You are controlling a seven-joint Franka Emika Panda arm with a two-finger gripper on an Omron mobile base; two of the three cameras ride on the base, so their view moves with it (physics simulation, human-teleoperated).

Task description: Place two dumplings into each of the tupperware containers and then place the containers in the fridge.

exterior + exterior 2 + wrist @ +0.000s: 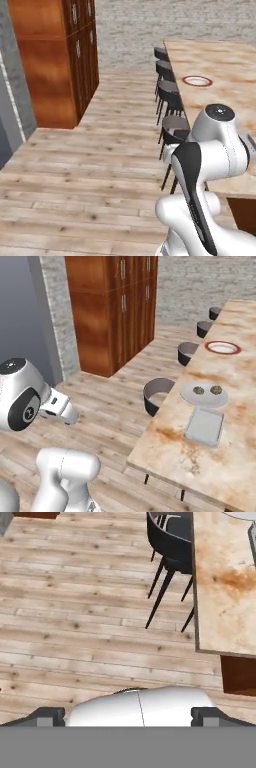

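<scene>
A: What sits closest to the lens?

B: The arm [205, 200] itself, white with dark joints, rising from the lower corner of both base views; behind it the plank floor [90, 170] runs back to a pale brick wall [130, 30].

A: And the big pieces of the room?

B: The long marbled counter [210, 456] along the right; the reddish-brown wooden cabinets [112, 311] standing tall at the far left; a row of dark stools [172, 127] tucked along the counter's edge.

A: Where are the task's things?

B: On the counter, in the right base view; one tupperware container [204, 427] lies flat near the counter's near end; just beyond it a round pale plate [187, 393] carries two dumplings [207, 390] side by side, apart from each other; farther back sits a round white red-rimmed dish [222, 347].

A: And the gripper?

B: Its two dark fingertips [45, 716] rise at the bottom corners of the hand view, set far apart, so it stands wide with nothing between them; it looks down over the floor, a stool and the counter's near corner.
</scene>
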